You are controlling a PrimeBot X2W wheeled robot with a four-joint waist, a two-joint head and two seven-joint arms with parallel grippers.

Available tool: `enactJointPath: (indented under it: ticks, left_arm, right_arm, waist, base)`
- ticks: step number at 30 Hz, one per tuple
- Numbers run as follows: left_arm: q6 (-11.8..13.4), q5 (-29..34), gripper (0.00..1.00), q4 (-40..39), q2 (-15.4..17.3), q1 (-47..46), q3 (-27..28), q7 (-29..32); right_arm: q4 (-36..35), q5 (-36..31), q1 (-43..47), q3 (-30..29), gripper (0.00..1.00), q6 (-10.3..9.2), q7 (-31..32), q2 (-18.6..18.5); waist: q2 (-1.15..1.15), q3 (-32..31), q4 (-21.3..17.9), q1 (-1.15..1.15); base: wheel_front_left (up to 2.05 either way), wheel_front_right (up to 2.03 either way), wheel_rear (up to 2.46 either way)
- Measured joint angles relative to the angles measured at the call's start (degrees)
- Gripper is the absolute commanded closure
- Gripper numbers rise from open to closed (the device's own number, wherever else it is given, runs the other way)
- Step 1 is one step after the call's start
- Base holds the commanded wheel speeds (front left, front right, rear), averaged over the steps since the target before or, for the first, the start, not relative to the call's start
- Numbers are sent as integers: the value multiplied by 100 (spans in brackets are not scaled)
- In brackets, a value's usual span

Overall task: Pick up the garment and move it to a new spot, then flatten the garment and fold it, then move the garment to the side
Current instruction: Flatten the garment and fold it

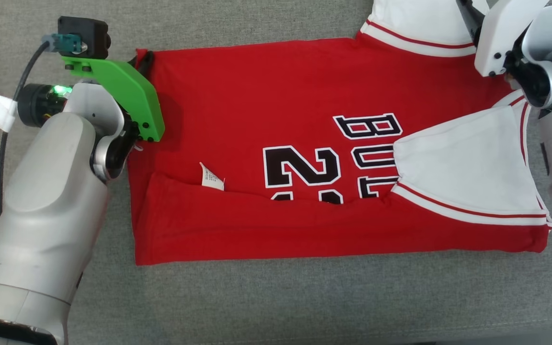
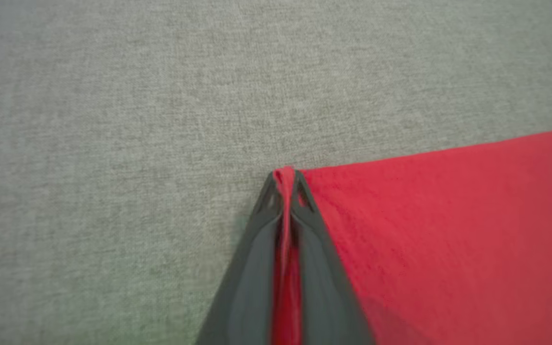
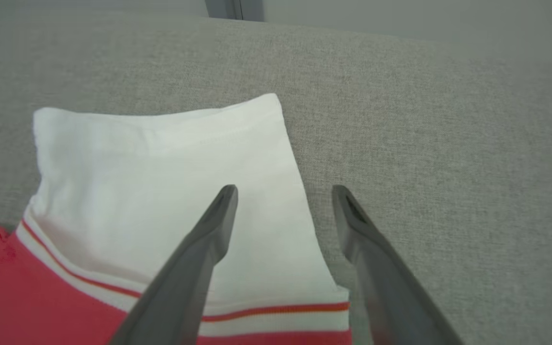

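Grey woven cloth covers the tabletop [image 1: 276, 306], and spread across it is the red basketball jersey with white sleeves and black lettering [image 1: 257, 91]. It lies sideways, hem to the left and shoulders to the right. Its near edge is already folded up over the numerals, with a small white care label [image 1: 212, 178] poking out at the crease. At the far-left hem corner, the left gripper [image 2: 285, 179] has its fingers [image 2: 314, 239] pinched together on a ridge of red cloth, an anchor for the next fold, I'd say. Over on the far right, the right gripper [image 3: 284, 191] hangs with fingers apart, straddling the edge of the far white sleeve [image 3: 161, 158] and holding nothing. It looks lined up to take the matching corner so both ends can lift together.
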Motion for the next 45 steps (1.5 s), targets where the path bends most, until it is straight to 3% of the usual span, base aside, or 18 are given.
enactJointPath:
  ticks: [11,25,26,27,33,41,45]
  left_arm:
    - [-31,156,100,-587,-114,70,-241,-197]
    - [-35,151,100,-967,-457,59,-393,-339]
    - [-32,151,100,-969,-466,58,-399,-358]
    - [-31,149,100,-972,-474,56,-401,-366]
    - [-29,147,100,-937,-479,55,-410,-456]
    - [232,299,100,-771,-432,59,-325,-1138]
    - [225,323,100,-703,-353,78,-307,-1355]
  right_arm:
    - [226,-336,-624,52,0,0,578,-430]
    - [615,-333,-1051,78,2,-4,1023,-532]
    - [617,-316,-1070,119,75,-4,1077,-557]
    - [604,-309,-1089,189,100,-4,1137,-583]
    - [433,-279,-1062,369,100,3,1058,-643]
    - [316,-191,-933,361,100,1,166,-637]
    - [238,30,-737,407,100,1,-187,-609]
  waist:
    - [0,206,351,0]
    - [0,532,839,0]
    - [0,545,856,0]
    - [0,561,869,0]
    - [0,559,838,0]
    - [0,412,717,0]
    - [0,266,652,0]
  base:
    - [0,0,0]
    - [0,0,0]
    - [0,0,0]
    - [0,0,0]
    - [0,0,0]
    - [0,0,0]
    - [0,0,0]
